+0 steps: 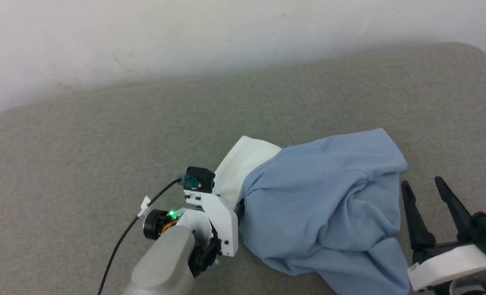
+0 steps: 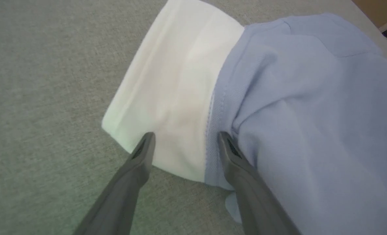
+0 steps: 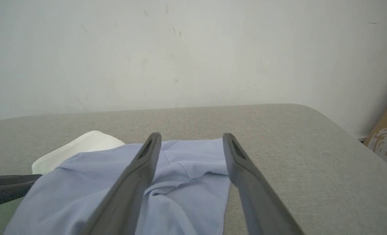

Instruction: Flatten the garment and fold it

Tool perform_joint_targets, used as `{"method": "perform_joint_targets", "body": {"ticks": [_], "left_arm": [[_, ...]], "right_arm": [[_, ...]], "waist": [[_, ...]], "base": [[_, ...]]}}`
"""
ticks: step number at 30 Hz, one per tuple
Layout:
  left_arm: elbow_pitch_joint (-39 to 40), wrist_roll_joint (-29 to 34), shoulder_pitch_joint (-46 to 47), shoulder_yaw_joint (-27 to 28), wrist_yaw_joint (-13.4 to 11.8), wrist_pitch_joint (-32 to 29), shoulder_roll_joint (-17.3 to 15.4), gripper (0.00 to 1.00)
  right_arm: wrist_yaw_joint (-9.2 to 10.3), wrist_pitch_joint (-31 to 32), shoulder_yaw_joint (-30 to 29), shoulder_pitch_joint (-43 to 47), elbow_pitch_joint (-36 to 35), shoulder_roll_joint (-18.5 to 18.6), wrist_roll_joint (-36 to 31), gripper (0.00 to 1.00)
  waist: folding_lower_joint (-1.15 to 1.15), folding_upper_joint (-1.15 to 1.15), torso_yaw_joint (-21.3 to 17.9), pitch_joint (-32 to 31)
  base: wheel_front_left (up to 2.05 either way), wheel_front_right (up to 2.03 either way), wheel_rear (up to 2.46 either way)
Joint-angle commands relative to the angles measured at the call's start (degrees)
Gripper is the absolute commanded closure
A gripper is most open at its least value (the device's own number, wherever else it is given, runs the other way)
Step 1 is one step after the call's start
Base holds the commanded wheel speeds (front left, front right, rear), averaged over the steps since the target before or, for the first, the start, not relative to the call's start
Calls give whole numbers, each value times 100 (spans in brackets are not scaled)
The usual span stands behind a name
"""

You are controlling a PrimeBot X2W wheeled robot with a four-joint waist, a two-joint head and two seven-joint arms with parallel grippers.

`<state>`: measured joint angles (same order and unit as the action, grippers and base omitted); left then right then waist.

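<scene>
Nearest, the right gripper (image 1: 422, 182) stands with its fingers spread and empty, just right of the garment (image 1: 321, 196), which lies crumpled on the grey padded surface (image 1: 103, 135), right of centre. The left gripper (image 2: 186, 135), fingers likewise apart, reaches over the white collar (image 2: 170, 88) at the garment's left end, gripping nothing.

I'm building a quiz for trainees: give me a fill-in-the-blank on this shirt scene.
The garment is mostly light ____. Its collar is ____. The left gripper and right gripper both stand ____. The collar lies nearest the ____ gripper.
Missing: blue; white; open; left.
</scene>
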<state>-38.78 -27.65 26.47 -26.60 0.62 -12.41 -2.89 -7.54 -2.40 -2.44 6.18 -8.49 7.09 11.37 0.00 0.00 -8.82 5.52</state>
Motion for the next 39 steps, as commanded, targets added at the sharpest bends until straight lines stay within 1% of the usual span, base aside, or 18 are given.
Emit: {"method": "perform_joint_targets", "body": {"ticks": [1,6,8,9,10,12,14,17,20,22,25,28,32,35,39], "left_arm": [[-156,24,137,-55,67,-74,1,0],[-926,52,449,-469,301,-883,1,0],[-1095,-18,493,-632,409,-1178,1,65],[-1145,-43,509,-713,454,-1284,1,93],[-1182,-34,538,-775,476,-1317,1,100],[-1243,24,632,-842,498,-1275,-23,100],[-1230,139,801,-855,451,-1062,-159,100],[-1084,213,1098,-676,226,-544,-398,100],[-797,331,1456,-536,-2,-22,-567,100],[-551,427,1659,-521,-85,256,-599,100],[-138,540,1751,-666,-47,462,-492,100],[301,626,1515,-1051,145,507,-280,100],[792,560,890,-1786,396,415,-62,100],[988,426,449,-2378,499,305,-11,100],[1332,179,54,-3168,564,309,-1,100]], "right_arm": [[5,11,38,36,-79,-1,-85,0],[5,13,133,65,-253,-51,-203,0],[5,7,151,78,-293,-78,-193,0],[5,13,151,88,-309,-88,-192,0],[5,14,145,96,-326,-103,-176,0],[5,35,119,118,-350,-132,-136,0],[5,49,76,142,-369,-158,-109,0],[5,89,8,211,-377,-190,-72,0],[5,129,-43,296,-387,-226,-34,0],[5,155,-54,338,-398,-250,-7,0],[5,185,-62,379,-429,-278,10,0],[5,218,-101,419,-468,-294,-10,0],[5,267,-163,438,-548,-318,-16,0],[5,291,-159,397,-584,-332,-10,0],[5,323,-154,349,-595,-345,-8,0]], "waist": [[0,0,-128,113],[0,0,-214,157],[0,0,-229,145],[0,0,-229,136],[0,0,-225,125],[0,0,-199,105],[0,0,-150,49],[0,0,-66,-93],[0,0,40,-191],[0,0,89,-238],[0,0,128,-290],[0,0,149,-331],[0,0,137,-289],[0,0,100,-232],[0,0,65,-170]], "base": [[0,0,0],[0,0,0],[0,0,0],[0,0,0],[0,0,0],[0,0,0],[0,0,0],[0,0,0],[0,0,0],[0,0,0],[0,0,0],[0,0,0],[0,0,0],[0,0,0],[0,0,0]]}}
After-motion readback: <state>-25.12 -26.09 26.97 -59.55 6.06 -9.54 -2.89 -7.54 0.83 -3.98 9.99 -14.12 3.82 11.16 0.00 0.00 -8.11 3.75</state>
